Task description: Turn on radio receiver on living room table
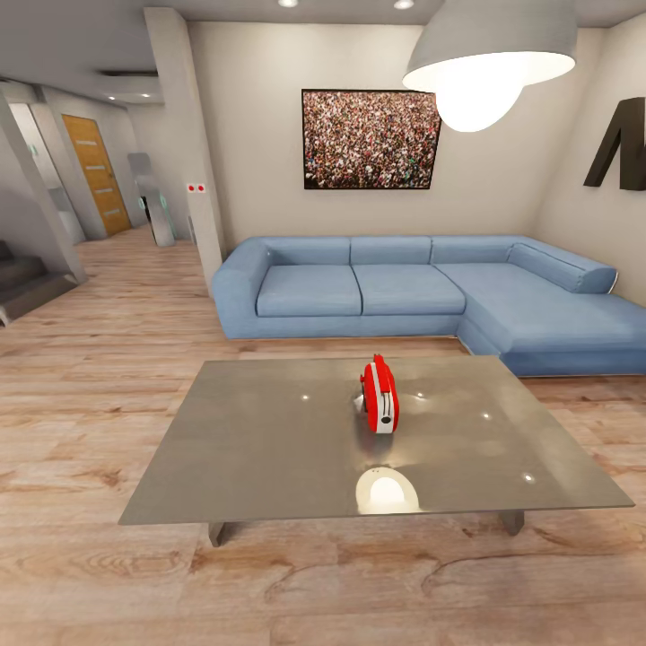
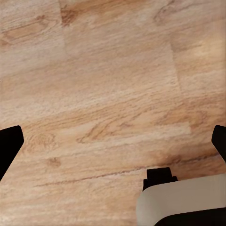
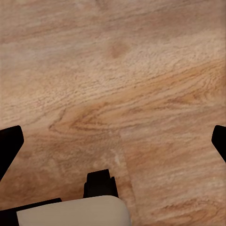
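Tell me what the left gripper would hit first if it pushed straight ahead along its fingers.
Most likely the light wood plank floor: the left gripper, its dark fingertips spread wide, points straight at it with nothing between. How far off the floor lies is unclear.

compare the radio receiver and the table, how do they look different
The radio receiver is small, bright red with a white end panel; the table is large, grey and glossy, mirroring the lamp. The radio receiver stands upright on a narrow edge; the table lies low and flat on short legs. The radio receiver rests on the table, right of centre. Both stand in front of the blue sofa.
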Controlling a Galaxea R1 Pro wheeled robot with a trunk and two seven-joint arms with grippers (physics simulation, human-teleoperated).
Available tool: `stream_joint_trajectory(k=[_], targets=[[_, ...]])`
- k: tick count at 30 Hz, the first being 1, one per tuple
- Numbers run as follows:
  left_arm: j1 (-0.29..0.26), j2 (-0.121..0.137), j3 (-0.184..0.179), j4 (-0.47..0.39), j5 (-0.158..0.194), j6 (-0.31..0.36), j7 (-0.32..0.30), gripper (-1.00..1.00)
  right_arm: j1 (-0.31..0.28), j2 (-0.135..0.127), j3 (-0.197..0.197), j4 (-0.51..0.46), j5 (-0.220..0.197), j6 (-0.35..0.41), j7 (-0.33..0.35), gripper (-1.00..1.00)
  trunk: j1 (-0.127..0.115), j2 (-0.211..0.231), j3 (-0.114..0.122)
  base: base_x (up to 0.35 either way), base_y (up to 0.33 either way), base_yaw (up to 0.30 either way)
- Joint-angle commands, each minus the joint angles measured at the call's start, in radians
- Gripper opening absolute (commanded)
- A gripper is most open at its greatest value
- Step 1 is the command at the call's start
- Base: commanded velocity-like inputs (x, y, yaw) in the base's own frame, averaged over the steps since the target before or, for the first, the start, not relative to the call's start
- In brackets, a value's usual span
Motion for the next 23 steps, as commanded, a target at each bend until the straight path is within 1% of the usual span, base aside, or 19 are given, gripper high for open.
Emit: stream_joint_trajectory(k=[1, 23], targets=[[0.000, 0.000, 0.000, 0.000, 0.000, 0.000, 0.000, 1.00, 0.000, 0.000, 0.000, 0.000, 0.000, 0.000, 0.000, 1.00, 0.000, 0.000, 0.000, 0.000, 0.000, 0.000], [0.000, 0.000, 0.000, 0.000, 0.000, 0.000, -0.001, 1.00, 0.000, 0.000, 0.000, 0.000, 0.000, 0.000, 0.000, 1.00, 0.000, 0.000, 0.000, 0.000, 0.000, 0.000]])
